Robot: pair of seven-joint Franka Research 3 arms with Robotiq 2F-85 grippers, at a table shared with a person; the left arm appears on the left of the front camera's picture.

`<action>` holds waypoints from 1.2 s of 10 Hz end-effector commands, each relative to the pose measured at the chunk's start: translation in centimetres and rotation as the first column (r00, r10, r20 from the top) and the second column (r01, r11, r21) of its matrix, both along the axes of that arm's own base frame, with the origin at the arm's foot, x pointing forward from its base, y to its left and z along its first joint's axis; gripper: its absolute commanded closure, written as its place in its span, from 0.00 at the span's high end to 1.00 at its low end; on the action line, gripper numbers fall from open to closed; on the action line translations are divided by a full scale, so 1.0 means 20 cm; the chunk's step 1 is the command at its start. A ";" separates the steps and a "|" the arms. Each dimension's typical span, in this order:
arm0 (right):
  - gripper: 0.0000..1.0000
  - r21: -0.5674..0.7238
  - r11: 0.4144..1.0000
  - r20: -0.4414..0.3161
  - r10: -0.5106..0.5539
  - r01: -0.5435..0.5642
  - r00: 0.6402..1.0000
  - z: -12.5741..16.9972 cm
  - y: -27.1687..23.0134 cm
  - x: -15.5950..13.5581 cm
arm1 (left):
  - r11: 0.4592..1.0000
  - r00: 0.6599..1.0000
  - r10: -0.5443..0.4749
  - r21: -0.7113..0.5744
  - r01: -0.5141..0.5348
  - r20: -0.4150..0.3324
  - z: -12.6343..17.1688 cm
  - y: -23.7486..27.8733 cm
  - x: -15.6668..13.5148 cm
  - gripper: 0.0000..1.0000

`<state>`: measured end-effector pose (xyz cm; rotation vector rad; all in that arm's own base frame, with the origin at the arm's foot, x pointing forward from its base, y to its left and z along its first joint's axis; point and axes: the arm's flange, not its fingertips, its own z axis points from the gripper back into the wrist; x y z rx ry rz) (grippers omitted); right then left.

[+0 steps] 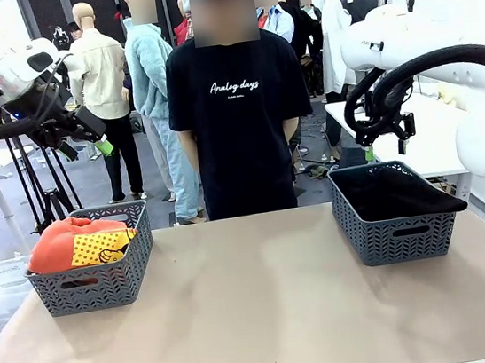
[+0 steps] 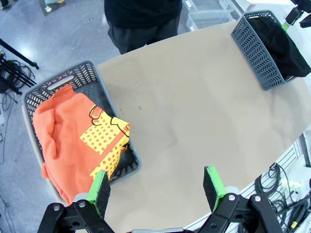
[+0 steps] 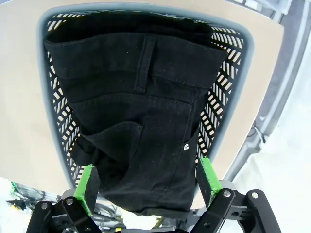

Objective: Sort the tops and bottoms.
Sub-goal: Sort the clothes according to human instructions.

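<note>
Left gripper (image 2: 155,187): I see it raised above the table's left side, fingers spread wide, nothing between the green pads.
Right gripper (image 3: 148,182): it hangs over the right basket (image 1: 398,234), fingers wide apart and empty.
Tops: the orange top (image 1: 64,242) with its yellow dotted patch lies heaped in the left basket (image 1: 104,282), spilling over the rim. I can't make out a grey-white one.
Bottoms: black bottoms (image 3: 141,126), waistband and belt loop up, fill the right basket; one edge drapes over its wall.
Table (image 1: 260,313): bare between the baskets, so I judge the sorting is about done.
Handling: both are soft, light and floppy. I'd pinch a thick fold or the waistband, since a single layer would slip or trail.
</note>
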<state>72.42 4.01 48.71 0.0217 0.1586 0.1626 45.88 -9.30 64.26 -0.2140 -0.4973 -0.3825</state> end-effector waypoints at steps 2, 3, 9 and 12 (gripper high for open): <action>1.00 0.003 1.000 0.013 0.003 -0.003 1.000 0.02 0.01 0.00 | 1.000 1.000 0.002 -0.002 -0.002 0.003 0.00 0.00 -0.01 1.00; 1.00 0.003 1.000 0.013 0.003 -0.003 1.000 0.02 0.01 0.00 | 1.000 1.000 0.002 -0.002 -0.002 0.003 0.00 0.00 -0.01 1.00; 1.00 0.003 1.000 0.013 0.003 -0.003 1.000 0.02 0.01 0.00 | 1.000 1.000 0.002 -0.002 -0.002 0.003 0.00 0.00 -0.01 1.00; 1.00 0.003 1.000 0.013 0.003 -0.003 1.000 0.02 0.01 0.00 | 1.000 1.000 0.002 -0.002 -0.002 0.003 0.00 0.00 -0.01 1.00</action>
